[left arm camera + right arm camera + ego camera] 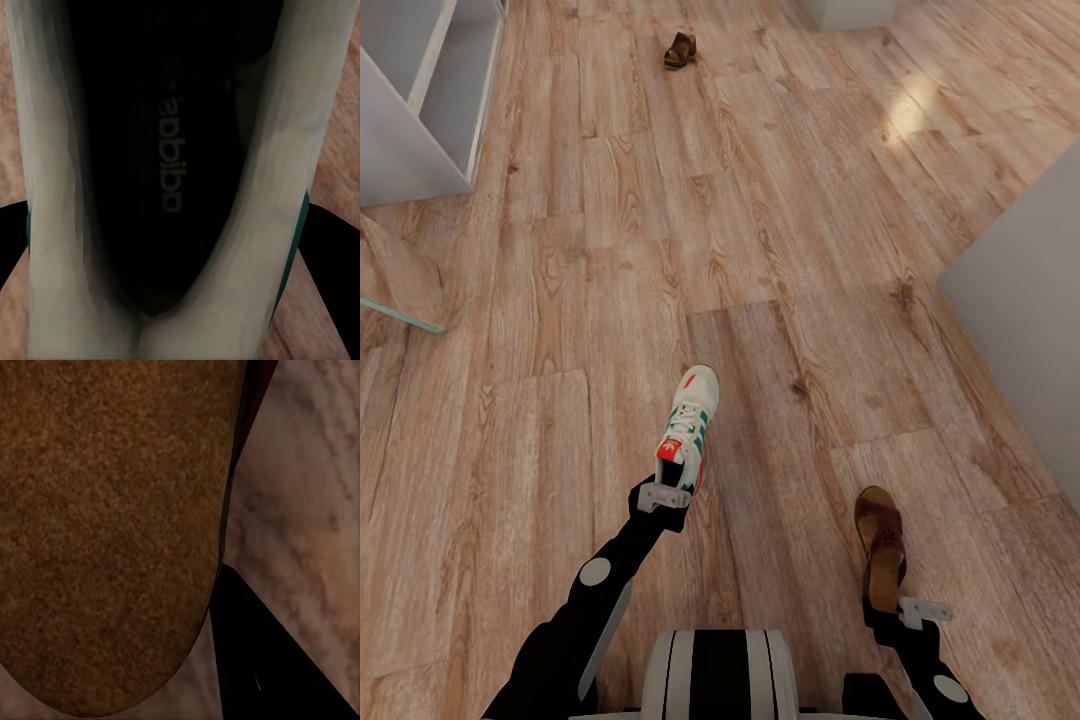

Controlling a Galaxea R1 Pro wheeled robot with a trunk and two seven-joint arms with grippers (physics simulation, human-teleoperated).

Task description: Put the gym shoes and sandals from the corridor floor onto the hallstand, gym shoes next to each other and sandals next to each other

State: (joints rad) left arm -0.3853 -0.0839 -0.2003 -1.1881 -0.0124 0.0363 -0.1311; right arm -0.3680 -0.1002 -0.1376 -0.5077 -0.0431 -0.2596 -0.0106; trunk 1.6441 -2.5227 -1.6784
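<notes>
A white gym shoe (690,415) with green stripes and a red-orange heel points away from me, and my left gripper (674,487) is shut on its heel. The left wrist view looks straight into the gym shoe's dark inside (172,150). A brown sandal (880,540) is held at its heel end by my right gripper (887,600), which is shut on it. Its brown surface (105,532) sits close in the right wrist view, beside a dark fingertip (262,660). A second sandal (680,50) lies far ahead on the corridor floor (780,250). The hallstand (420,150) stands at the far left.
A mint-edged mirror (400,300) leans at the left, just below the hallstand. A grey wall (1030,330) juts in at the right. The base of a white unit (850,12) shows at the far end. Open plank floor lies between me and the far sandal.
</notes>
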